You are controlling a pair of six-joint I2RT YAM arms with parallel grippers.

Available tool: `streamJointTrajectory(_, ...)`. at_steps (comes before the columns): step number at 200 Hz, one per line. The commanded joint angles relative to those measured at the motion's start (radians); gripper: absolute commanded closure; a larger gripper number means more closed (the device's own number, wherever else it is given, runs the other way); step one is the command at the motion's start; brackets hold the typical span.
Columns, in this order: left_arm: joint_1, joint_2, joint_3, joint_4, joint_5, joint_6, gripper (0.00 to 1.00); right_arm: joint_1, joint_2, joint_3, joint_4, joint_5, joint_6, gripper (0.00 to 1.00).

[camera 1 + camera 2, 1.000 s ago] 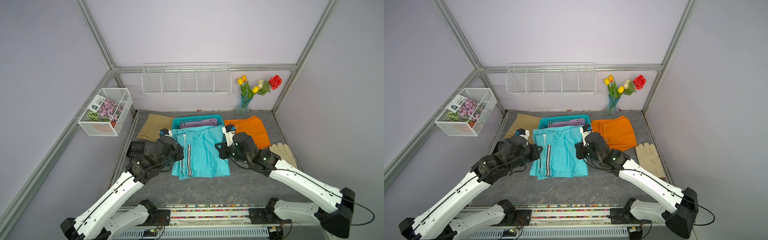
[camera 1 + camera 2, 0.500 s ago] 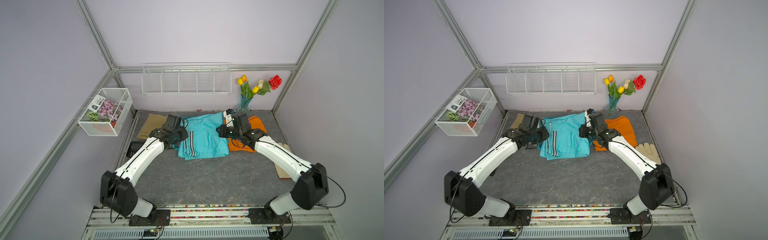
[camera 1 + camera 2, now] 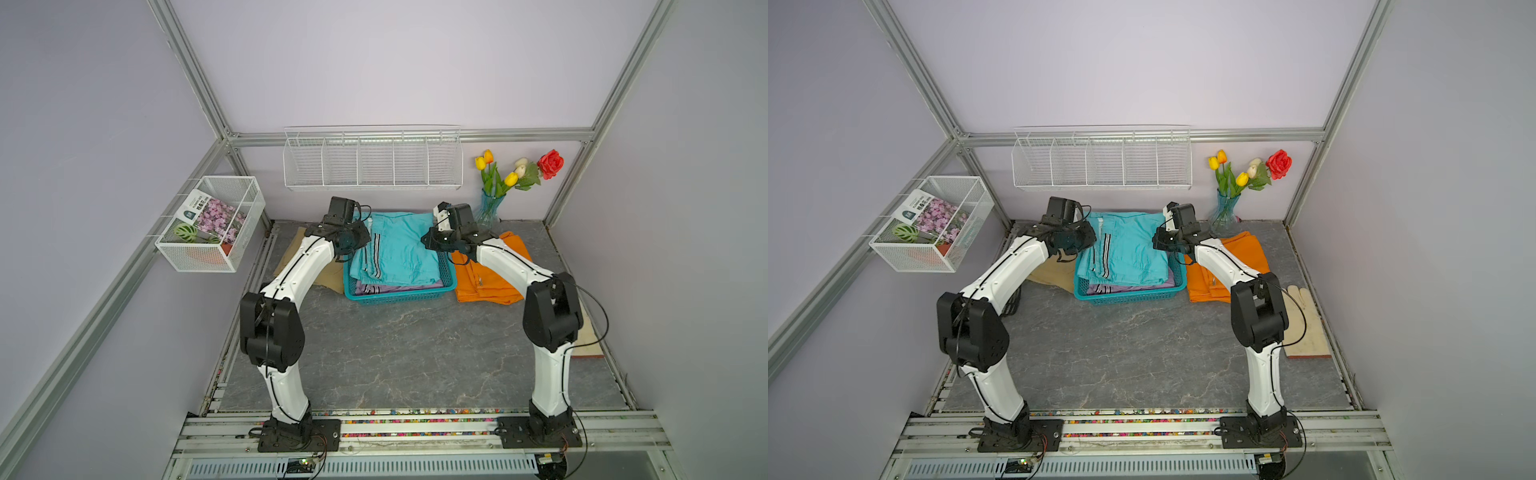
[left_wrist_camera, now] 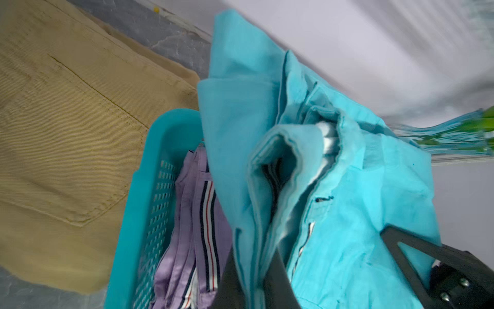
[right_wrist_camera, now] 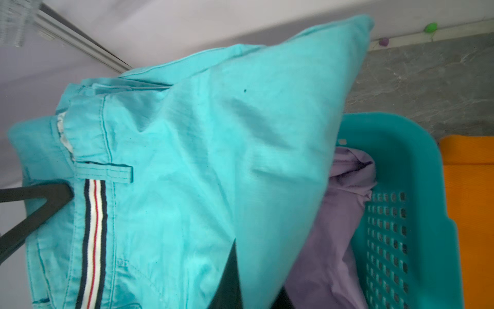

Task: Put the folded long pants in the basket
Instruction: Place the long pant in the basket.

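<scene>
The turquoise pants (image 3: pixel 399 245) (image 3: pixel 1129 249) with a black-and-white side stripe hang over the teal basket (image 3: pixel 399 296) (image 3: pixel 1129 296), still above the lilac pants (image 3: pixel 399 287) (image 3: pixel 1133 286) inside it. My left gripper (image 3: pixel 361 241) (image 3: pixel 1088 241) (image 4: pixel 254 267) is shut on their left edge. My right gripper (image 3: pixel 428 243) (image 3: pixel 1158 245) (image 5: pixel 254 281) is shut on their right edge. Tan pants (image 3: pixel 328 274) (image 3: pixel 1054 274) lie left of the basket, partly under my left arm. Orange pants (image 3: pixel 486 278) (image 3: pixel 1241 253) lie to its right.
A white wire basket (image 3: pixel 374 162) hangs on the back wall. Another wire basket (image 3: pixel 212 224) on the left wall holds a flower packet. A vase of flowers (image 3: pixel 490 208) stands at the back right, close behind my right gripper. A cream glove (image 3: pixel 1304 316) lies at the right edge.
Both arms have carried the turquoise pants from the table's front to the back and lowered them over the basket. The basket's front wall and the lilac pants now show below them.
</scene>
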Motion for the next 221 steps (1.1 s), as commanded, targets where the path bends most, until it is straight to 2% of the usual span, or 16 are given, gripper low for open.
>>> streamJointTrajectory(1,0.013,0.045,0.027,0.038,0.029,0.03,1.0,-0.026,0.023,0.014,-0.01,-0.026,-0.002,1.0)
streamJointTrajectory(46,0.013,0.032,-0.034,0.07,0.068,-0.004,1.0,-0.037,0.043,0.007,-0.026,-0.01,-0.022,1.0)
streamJointTrajectory(105,0.013,-0.015,-0.108,0.077,0.078,-0.035,1.0,-0.045,-0.004,-0.006,-0.102,0.004,-0.031,1.0)
streamJointTrajectory(141,0.014,0.003,-0.179,0.096,0.044,-0.04,1.0,-0.044,0.002,-0.085,-0.082,0.015,-0.029,1.0)
streamJointTrajectory(183,0.013,0.055,-0.195,0.107,0.062,-0.05,1.0,-0.035,-0.018,-0.219,-0.012,0.054,-0.023,1.0)
streamJointTrajectory(206,0.013,0.06,-0.208,0.11,0.048,-0.06,1.0,-0.032,-0.009,-0.233,-0.003,0.052,-0.031,1.0)
streamJointTrajectory(221,0.013,0.059,-0.215,0.113,0.053,-0.064,1.0,-0.031,0.0,-0.215,-0.02,0.046,-0.038,0.95)
